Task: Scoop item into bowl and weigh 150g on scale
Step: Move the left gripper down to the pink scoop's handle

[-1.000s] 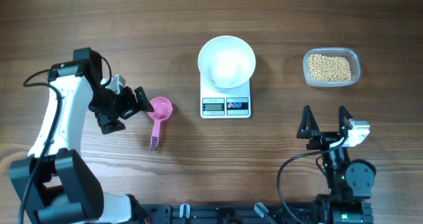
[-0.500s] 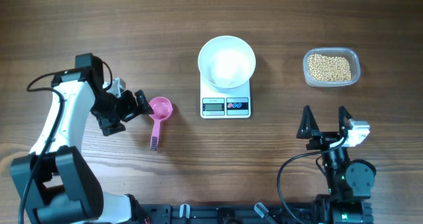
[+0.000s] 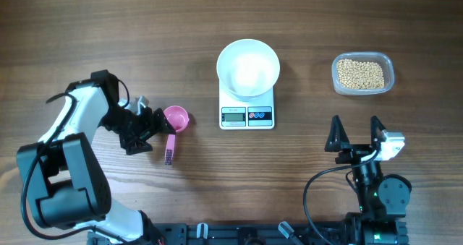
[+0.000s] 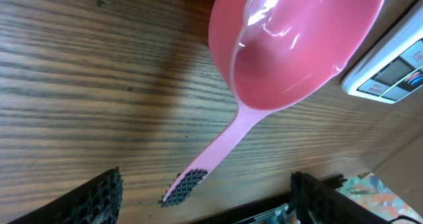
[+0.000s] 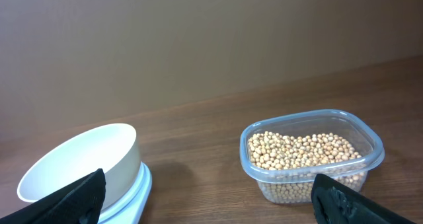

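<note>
Overhead, the small pink plastic scoop (image 3: 173, 126) is lying flat on the brown wood-grain table (image 3: 87, 28), well to 9 o'clock of the scale. Its long axis is running roughly 12 to 6 – round cup, mouth up, at the 12 o'clock end, and thin handle with a dark ribbed tip pointing toward 6, leaning slightly to 7.

The left gripper (image 3: 153, 126) is sitting just at 9 o'clock of the scoop. In the left wrist view its fingers are standing wide apart on either side of the handle tip, touching nothing. The right gripper (image 3: 355, 122) is pointing toward 12 near the 6 o'clock edge, its fingers spread and grasping nothing.

The round plain white bowl (image 3: 248, 68) is resting on the small white square digital scale (image 3: 247, 116), whose display is facing 6 o'clock. The small tan-yellow beans (image 3: 359, 74) are lying in a clear rounded-rectangular plastic tub (image 3: 391, 75) at 3 o'clock of the bowl, apart from it.

Bands of bare wood are separating scoop from scale and scale from tub. In the right wrist view a plain brown wall (image 5: 211, 39) is rising behind the table.
</note>
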Available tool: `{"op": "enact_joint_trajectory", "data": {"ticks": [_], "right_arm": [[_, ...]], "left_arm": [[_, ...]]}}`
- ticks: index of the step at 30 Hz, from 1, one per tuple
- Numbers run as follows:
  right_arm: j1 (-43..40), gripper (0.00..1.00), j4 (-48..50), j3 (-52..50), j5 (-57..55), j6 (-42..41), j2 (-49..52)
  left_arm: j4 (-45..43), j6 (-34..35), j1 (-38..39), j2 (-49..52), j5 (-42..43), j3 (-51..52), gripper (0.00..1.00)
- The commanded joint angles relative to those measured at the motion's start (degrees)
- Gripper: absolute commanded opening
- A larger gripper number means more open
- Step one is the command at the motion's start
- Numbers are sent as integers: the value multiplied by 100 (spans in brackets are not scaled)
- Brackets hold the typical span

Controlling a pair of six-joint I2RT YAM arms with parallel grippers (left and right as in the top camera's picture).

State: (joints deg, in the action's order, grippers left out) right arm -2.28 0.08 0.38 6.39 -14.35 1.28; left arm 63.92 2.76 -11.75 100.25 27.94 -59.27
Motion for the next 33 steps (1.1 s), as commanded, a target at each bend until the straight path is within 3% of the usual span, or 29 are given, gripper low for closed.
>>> {"op": "enact_joint_trajectory", "data": {"ticks": [1, 3, 29, 33], "right_arm": [[24, 100, 33, -9, 70, -83, -24], [24, 100, 33, -9, 70, -83, -24], [24, 100, 33, -9, 70, -83, -24], [24, 100, 33, -9, 70, -81, -24]], "left_arm": [[-120, -238, 2, 61, 302, 243, 81], [-157, -236, 2, 68, 380, 326, 75], [-911, -238, 2, 83, 717, 870, 69], [-962, -260, 44, 83, 717, 870, 58]]}}
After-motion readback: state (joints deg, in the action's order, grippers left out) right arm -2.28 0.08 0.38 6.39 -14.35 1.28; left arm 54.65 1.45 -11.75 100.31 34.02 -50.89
